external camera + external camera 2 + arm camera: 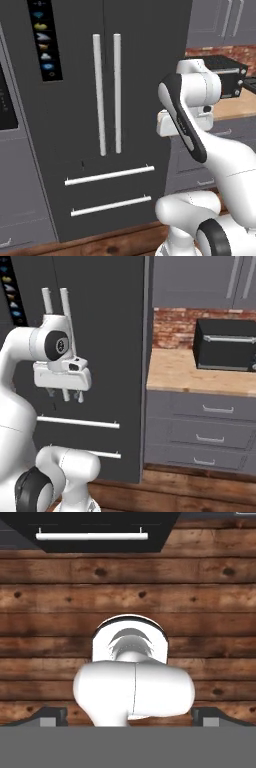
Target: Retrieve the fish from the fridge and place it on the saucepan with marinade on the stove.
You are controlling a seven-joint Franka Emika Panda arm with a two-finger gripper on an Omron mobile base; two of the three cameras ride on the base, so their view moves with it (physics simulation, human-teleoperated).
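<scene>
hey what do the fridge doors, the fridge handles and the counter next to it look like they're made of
Fridge: dark grey, matte, probably painted metal; flat and even, no glare. Its handles: pale silver bars, likely brushed metal, though they render almost white. Counter: light tan with faint streaks, looks like wood or butcher block, unpolished.

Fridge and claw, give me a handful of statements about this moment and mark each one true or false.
1. Both fridge doors are shut. True.
2. The claw is shut on a fish. False: its jaws stand open and hold nothing.
3. The claw points down at the wood floor. True.
4. A black toaster oven sits on the counter right of the fridge. True.
5. The claw grips a fridge handle. False: it hangs clear in front of the fridge, touching no handle.
</scene>
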